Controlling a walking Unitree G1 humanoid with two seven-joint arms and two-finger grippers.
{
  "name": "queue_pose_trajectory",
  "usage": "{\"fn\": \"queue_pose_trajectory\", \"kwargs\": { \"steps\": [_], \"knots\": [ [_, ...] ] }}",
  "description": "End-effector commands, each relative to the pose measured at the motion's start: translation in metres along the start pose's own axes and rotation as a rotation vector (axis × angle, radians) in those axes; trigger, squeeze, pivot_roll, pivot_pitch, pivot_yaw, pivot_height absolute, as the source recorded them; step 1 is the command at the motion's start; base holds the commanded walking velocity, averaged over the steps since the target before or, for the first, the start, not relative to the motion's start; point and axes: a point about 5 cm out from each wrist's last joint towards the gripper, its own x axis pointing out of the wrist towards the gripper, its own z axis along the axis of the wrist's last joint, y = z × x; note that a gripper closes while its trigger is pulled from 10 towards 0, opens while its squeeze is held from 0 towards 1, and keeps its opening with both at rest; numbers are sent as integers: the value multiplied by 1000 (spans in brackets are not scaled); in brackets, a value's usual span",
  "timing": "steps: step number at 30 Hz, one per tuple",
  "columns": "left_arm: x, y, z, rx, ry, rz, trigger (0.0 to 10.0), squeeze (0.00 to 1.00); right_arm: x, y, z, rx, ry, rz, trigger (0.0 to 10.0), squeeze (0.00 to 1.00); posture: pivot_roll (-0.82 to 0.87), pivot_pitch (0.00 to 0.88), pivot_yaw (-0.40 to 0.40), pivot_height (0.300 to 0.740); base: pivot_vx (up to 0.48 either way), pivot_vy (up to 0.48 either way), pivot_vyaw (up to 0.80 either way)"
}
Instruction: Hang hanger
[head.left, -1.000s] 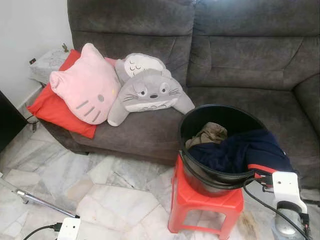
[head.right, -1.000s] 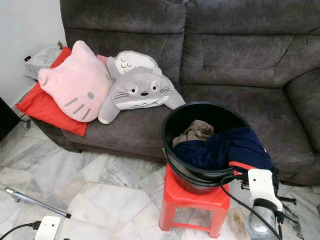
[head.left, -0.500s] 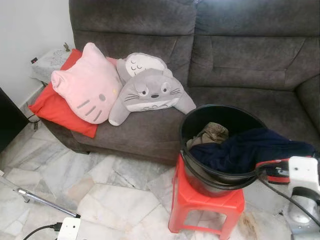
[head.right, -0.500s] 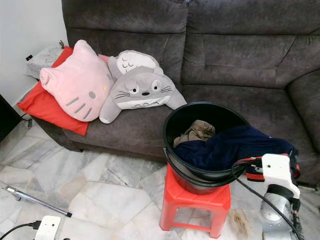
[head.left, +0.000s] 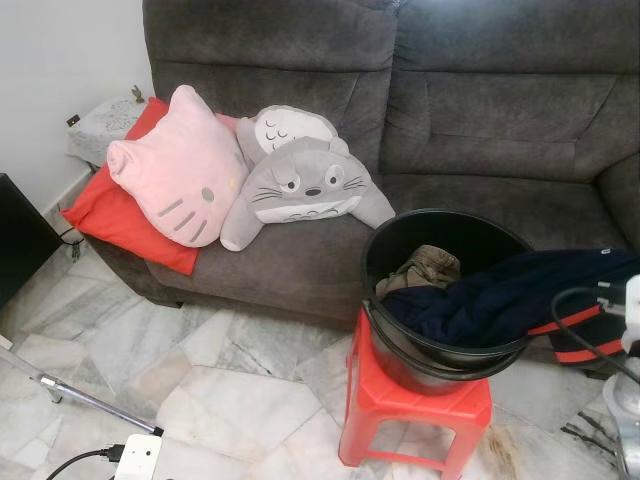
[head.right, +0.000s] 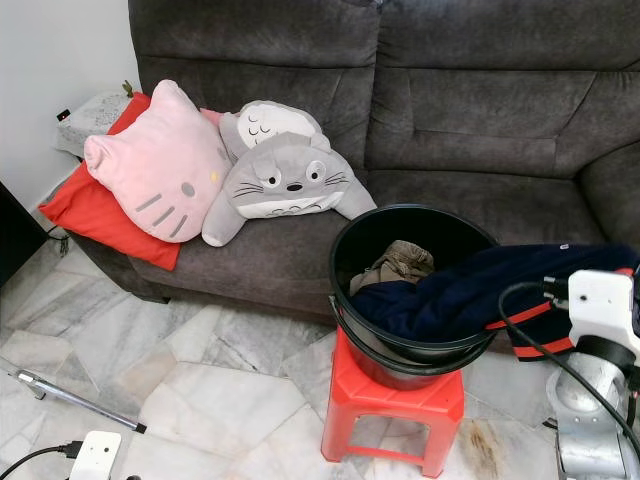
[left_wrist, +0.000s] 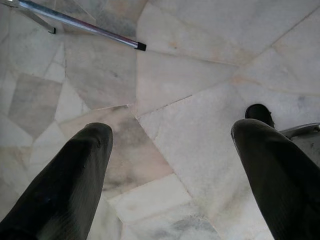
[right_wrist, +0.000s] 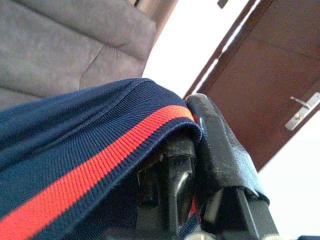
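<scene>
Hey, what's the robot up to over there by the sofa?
Its right hand is shut on a navy garment with a red stripe, stretching it out sideways over the rim of the black bucket on the red stool. A tan garment sits in the bucket. The left hand hangs open above the marble floor.

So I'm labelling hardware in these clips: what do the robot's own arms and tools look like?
The right arm is silver, topped by a white block with black cables looping from it. The left tool has two long, rounded, glossy black fingers. The right tool is black too, with ridged, blocky parts.
</scene>
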Motion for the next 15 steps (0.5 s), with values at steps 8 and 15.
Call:
{"fn": "queue_pose_trajectory", "kwargs": {
  "steps": [8,15],
  "knots": [
    [-1,4,-3,18,9,9,10000,0,-6,31,21,117,-69,218,0,0,-247,34,81,740,0,0,0],
    [-1,3,-3,16,9,11,10000,0,-24,61,27,163,-68,438,0,0,-247,34,81,740,0,0,0]
  ]
}}
